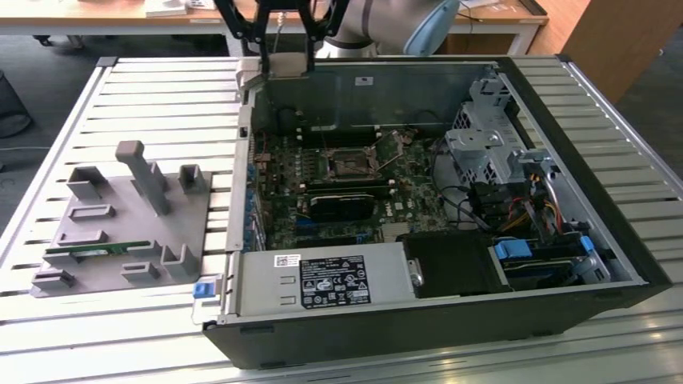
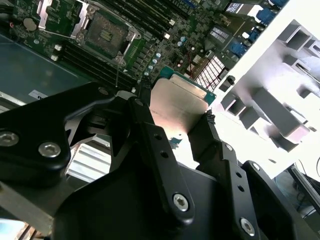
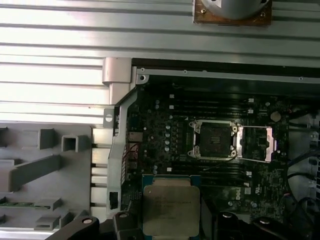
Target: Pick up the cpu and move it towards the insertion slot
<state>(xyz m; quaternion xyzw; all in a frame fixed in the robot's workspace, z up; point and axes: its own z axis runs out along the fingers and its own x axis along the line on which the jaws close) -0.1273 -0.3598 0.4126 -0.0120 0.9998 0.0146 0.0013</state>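
End effector [image 2: 177, 120] is clamped on the cpu [image 3: 171, 210] up over the case's corner, with the slot [image 3: 215, 140] sitting further in on the motherboard, well apart.

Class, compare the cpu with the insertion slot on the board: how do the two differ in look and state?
The cpu has a pale silvery top with a green rim; the insertion slot is dark inside a silvery frame. The cpu is held off the board in the pincer; the insertion slot sits fixed on the board, open and empty. Both are square and look about the same size.
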